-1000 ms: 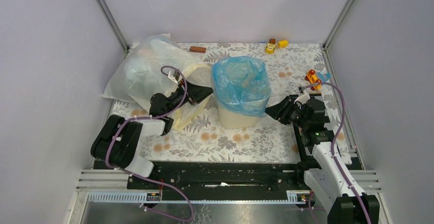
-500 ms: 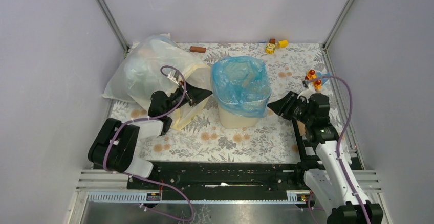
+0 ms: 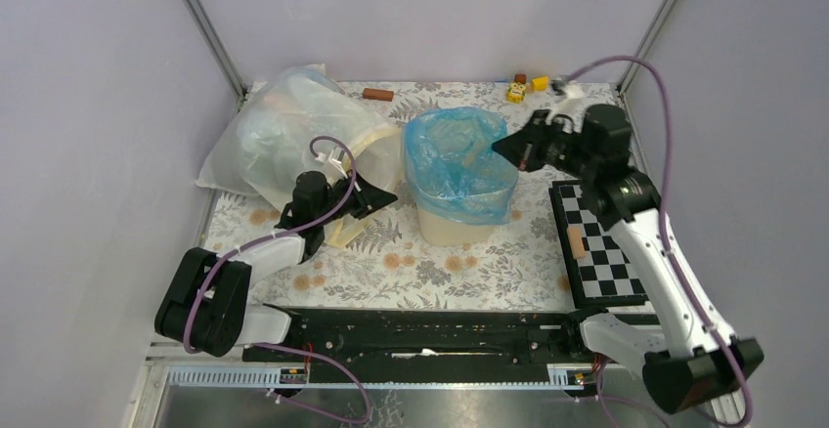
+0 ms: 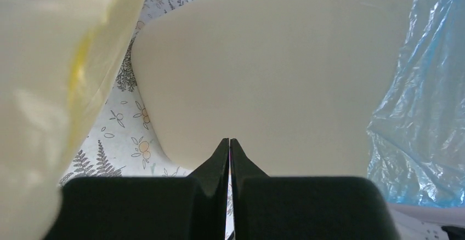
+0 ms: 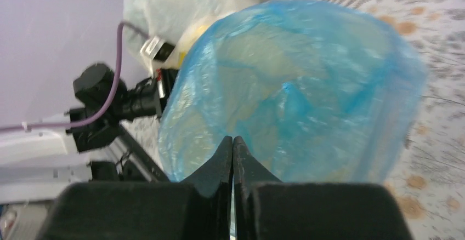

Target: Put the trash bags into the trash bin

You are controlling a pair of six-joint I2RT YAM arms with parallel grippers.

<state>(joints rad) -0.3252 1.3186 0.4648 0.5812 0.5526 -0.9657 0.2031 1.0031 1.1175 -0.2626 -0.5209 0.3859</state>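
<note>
The cream trash bin (image 3: 452,221) stands mid-table, lined with the light-blue trash bag (image 3: 459,162), whose edge drapes over the rim. In the left wrist view the bin wall (image 4: 263,75) fills the frame, blue bag (image 4: 422,103) hanging at the right. My left gripper (image 3: 391,193) is shut and empty, low beside the bin's left wall (image 4: 230,140). Raised at the bin's right rim, my right gripper (image 3: 499,143) is shut with nothing held, and its tips (image 5: 232,138) point at the bag's mouth (image 5: 296,92).
A large clear and pale-yellow plastic bag (image 3: 283,135) lies left of the bin, against the left arm. A checkered board (image 3: 598,242) lies at the right. Small toys (image 3: 526,86) and a brown cylinder (image 3: 377,94) sit along the back edge.
My right arm rose beside the bin up to its right rim and its gripper shut. My left gripper shut and dropped lower beside the bin.
</note>
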